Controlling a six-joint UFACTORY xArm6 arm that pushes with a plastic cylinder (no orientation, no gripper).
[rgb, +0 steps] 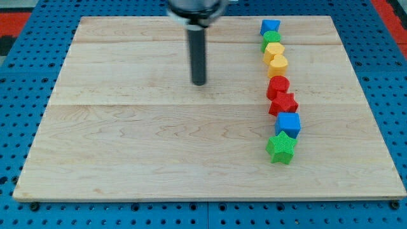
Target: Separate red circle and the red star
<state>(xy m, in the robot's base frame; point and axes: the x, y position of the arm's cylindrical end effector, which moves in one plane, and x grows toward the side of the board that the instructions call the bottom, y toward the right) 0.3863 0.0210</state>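
The red circle (278, 86) and the red star (283, 104) sit touching in a line of blocks down the view's right side of the wooden board (127, 140). The star lies just below the circle. My tip (199, 83) rests on the board well to the view's left of both, about level with the red circle and apart from every block.
Above the red circle are a yellow heart-like block (278, 64), a yellow hexagon (274, 50), a green block (271, 38) and a blue block (270, 27). Below the red star are a blue cube (288, 123) and a green star (281, 147).
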